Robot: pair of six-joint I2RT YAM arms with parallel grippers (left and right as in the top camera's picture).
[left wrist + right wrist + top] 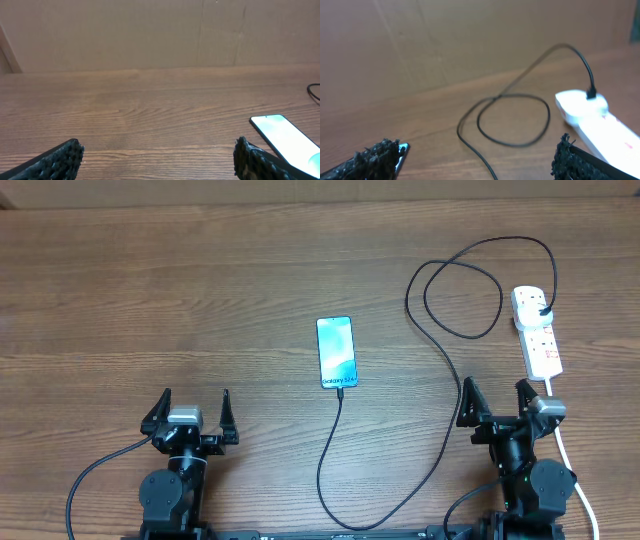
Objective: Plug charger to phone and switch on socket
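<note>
Left arm [165, 492], lower left, and right arm [540, 480], lower right: black, round-jointed. Each has knobbly black fingers [65, 157], a grey block [185, 417] and a black cable [90, 480].

Phone [336, 353] lies mid-table [150, 300], ahead and to the right of my left gripper [195, 412], well left of my right gripper [495, 402]. Socket [537, 330] lies far right, just ahead of my right gripper. Charger [321, 465] plug head sits in the socket's far end. Its cable loops left of the socket, runs back between phone and right gripper, bends at the near edge, then meets the phone's near end. Socket's cord [570, 455] trails back along my right gripper's right side.
</note>
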